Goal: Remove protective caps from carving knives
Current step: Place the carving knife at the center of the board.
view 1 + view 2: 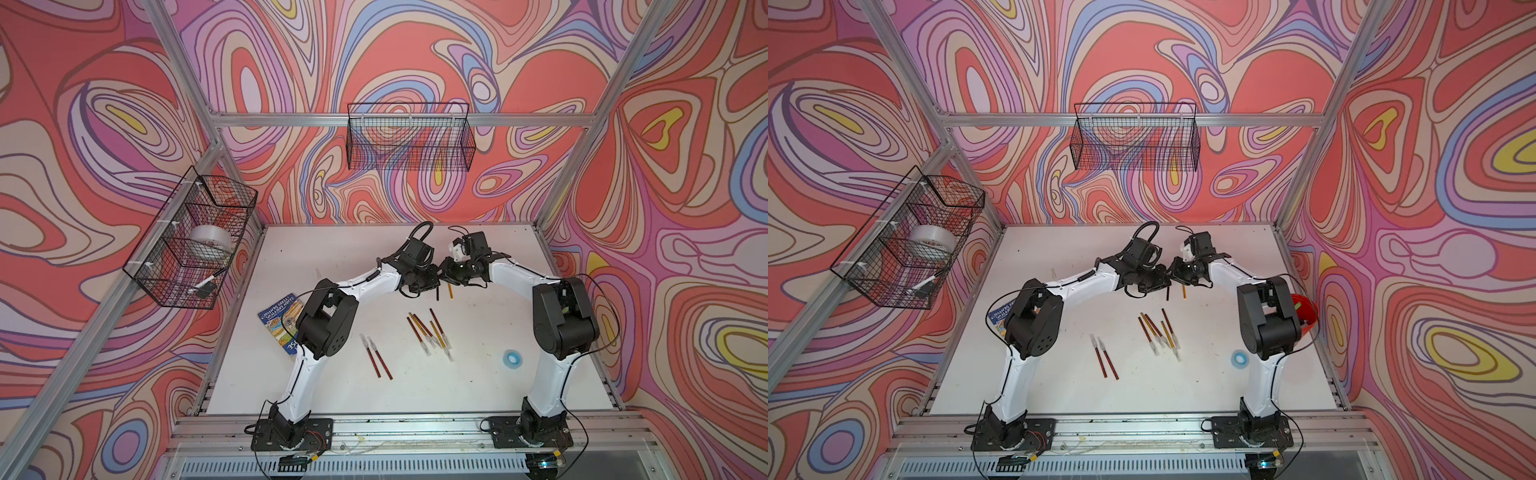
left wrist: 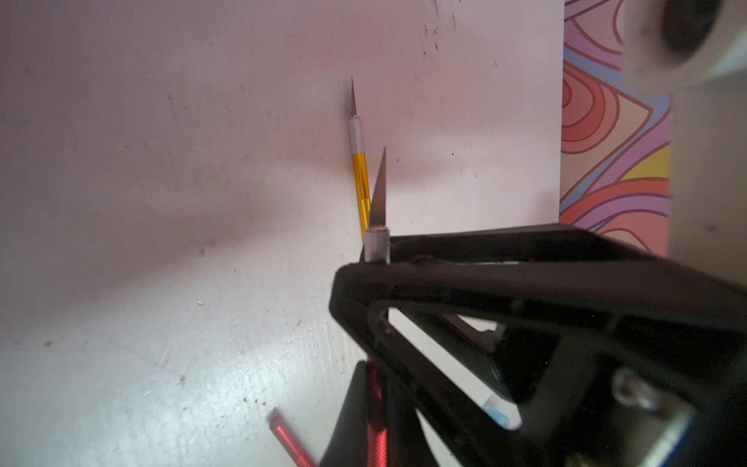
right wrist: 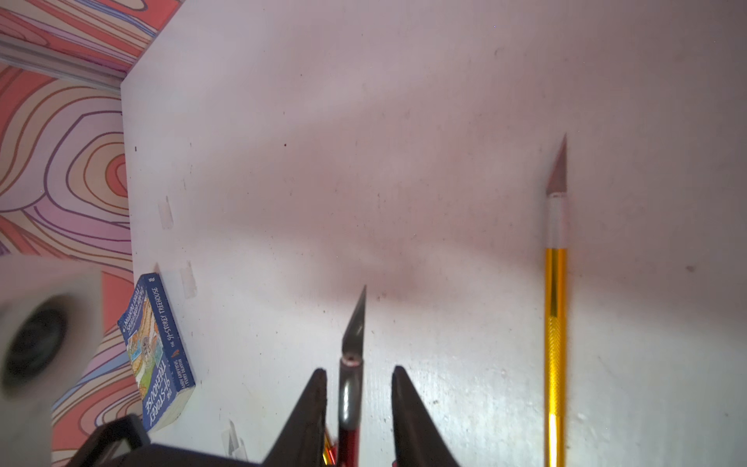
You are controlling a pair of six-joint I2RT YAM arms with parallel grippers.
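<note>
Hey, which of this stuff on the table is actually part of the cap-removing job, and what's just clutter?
Job: red knife in left gripper; bare yellow knife; capped knives; loose caps.
Lying about: book; blue tape ring.

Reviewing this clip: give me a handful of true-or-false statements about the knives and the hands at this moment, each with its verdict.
1. The left hand is shut on a red knife with a bare blade. True.
2. The yellow knife lying on the table has its cap on. False: its blade is bare.
3. The right hand is squeezing the red knife. False: its fingers stand apart on either side of it, with gaps showing.
4. A blue tape ring lies on the table near the right arm. True.
5. The book lies by the right arm. False: it lies by the left arm.
</note>
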